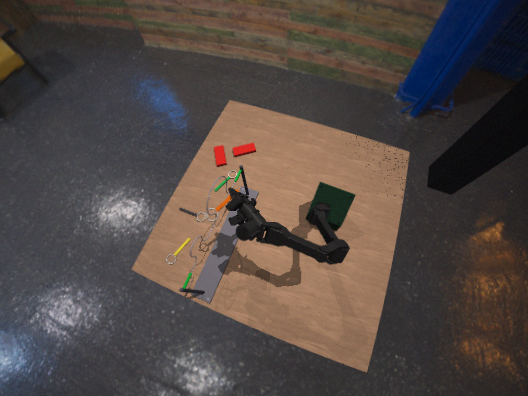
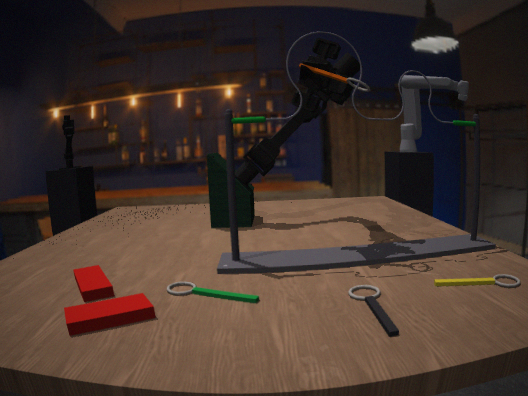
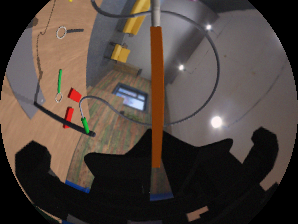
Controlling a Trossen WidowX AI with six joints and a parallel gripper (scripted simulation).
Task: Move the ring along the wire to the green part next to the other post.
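Note:
My gripper is shut on the orange handle, high above the table. The white ring at its far end is around the thin grey wire, at the low right side of the tall loop in the exterior view. Whether ring and wire touch, I cannot tell. The near green part joins one post; the other green part joins the far post.
On the table lie two red blocks and loose rings with a green handle, a dark handle and a yellow handle. The grey base carries the posts. The dark green block stands by the arm's foot.

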